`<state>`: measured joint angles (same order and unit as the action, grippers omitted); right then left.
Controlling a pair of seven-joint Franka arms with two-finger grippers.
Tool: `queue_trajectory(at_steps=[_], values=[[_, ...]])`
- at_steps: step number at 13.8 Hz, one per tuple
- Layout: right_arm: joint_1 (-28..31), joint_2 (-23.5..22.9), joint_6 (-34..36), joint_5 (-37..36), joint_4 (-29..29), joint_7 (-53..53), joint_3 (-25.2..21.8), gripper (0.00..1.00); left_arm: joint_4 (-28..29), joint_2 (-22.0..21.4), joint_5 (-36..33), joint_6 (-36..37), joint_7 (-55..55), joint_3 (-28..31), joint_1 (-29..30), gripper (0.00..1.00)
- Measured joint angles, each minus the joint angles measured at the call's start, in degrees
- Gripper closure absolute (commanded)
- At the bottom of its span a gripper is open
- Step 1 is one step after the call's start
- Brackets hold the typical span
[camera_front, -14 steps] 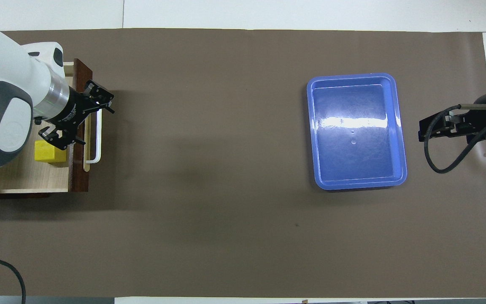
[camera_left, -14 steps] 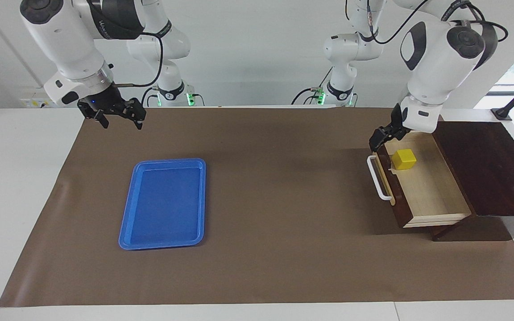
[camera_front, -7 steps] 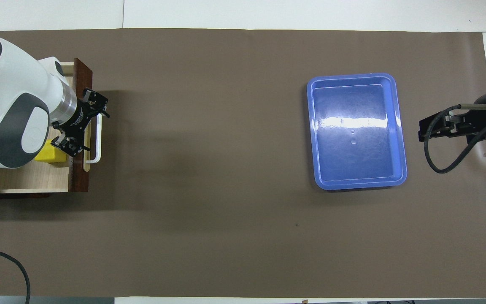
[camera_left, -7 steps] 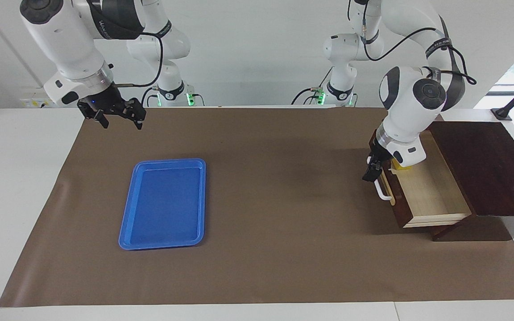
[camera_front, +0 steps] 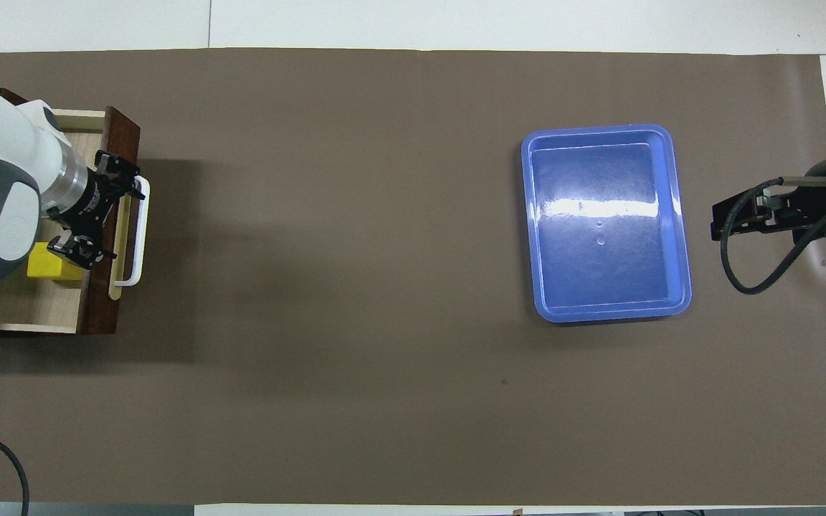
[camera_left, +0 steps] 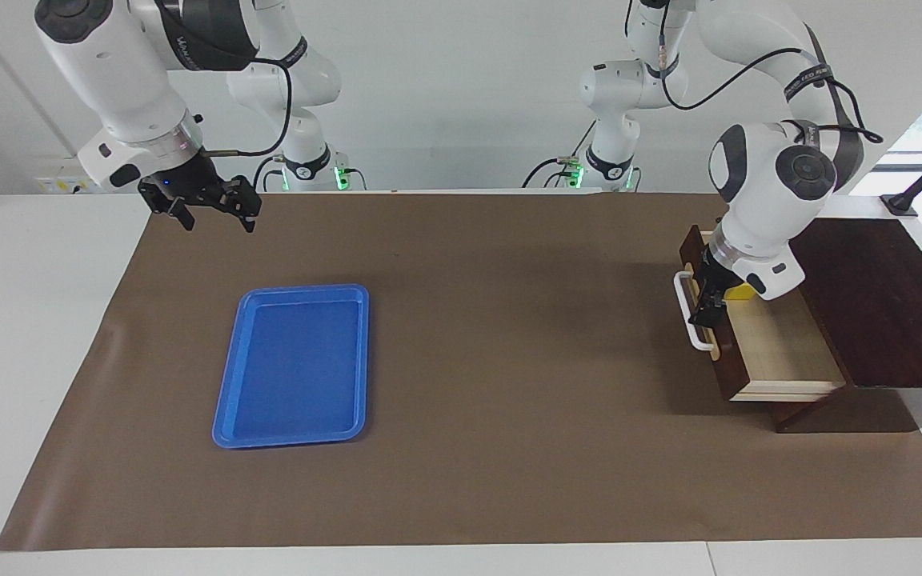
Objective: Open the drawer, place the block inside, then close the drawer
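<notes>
The block (camera_left: 741,292) (camera_front: 51,265) is a little yellow cube. It sits inside the drawer (camera_left: 773,352) (camera_front: 33,308), on the pale wood floor, close up to the drawer's front board. In the facing view I only see a thin bit of yellow, because my left arm is in the way. The drawer is part way out of its dark brown box (camera_left: 885,296). It shows at the middle height of the frame, at the edge on my left arm's end of the table.

My left pincer (camera_left: 707,308) (camera_front: 97,215) is down at the drawer's front board, right by the white handle (camera_left: 687,320) (camera_front: 142,236). From above, its two fingers are spread wide apart and hold nothing. One finger is over the front board by the handle and the other is just beside the block. I cannot tell if it is pressing on the wood.

A blue tray (camera_left: 293,364) (camera_front: 603,222) lies flat on the brown mat (camera_left: 509,360), well apart from the drawer, toward my right arm's end.

My right pincer (camera_left: 213,210) (camera_front: 725,229) waits up in the air in the upper part of the facing view. It is over the mat's edge and its fingers are spread too, with nothing in them.
</notes>
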<state>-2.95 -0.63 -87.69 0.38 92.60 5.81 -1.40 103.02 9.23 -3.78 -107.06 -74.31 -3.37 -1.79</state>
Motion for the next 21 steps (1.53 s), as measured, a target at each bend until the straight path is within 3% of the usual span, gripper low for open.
queue_trajectory(at_steps=[5,13,17,21], values=[[0.00,0.00,0.00,0.00,0.00,0.00,0.00,0.00,-0.10,-0.01,-1.32,-3.23,1.11,6.51,2.62,0.00],[0.00,0.00,0.00,0.00,0.00,0.00,0.00,0.00,-1.06,-0.07,-1.03,-2.75,7.89,7.83,4.21,0.00],[0.00,0.00,0.00,0.00,0.00,0.00,0.00,0.00,-6.93,-2.95,-1.12,6.56,24.00,3.42,3.20,0.00],[0.00,0.00,0.00,0.00,0.00,0.00,0.00,0.00,-7.12,-8.79,-1.09,16.95,48.24,-1.21,2.38,0.00]])
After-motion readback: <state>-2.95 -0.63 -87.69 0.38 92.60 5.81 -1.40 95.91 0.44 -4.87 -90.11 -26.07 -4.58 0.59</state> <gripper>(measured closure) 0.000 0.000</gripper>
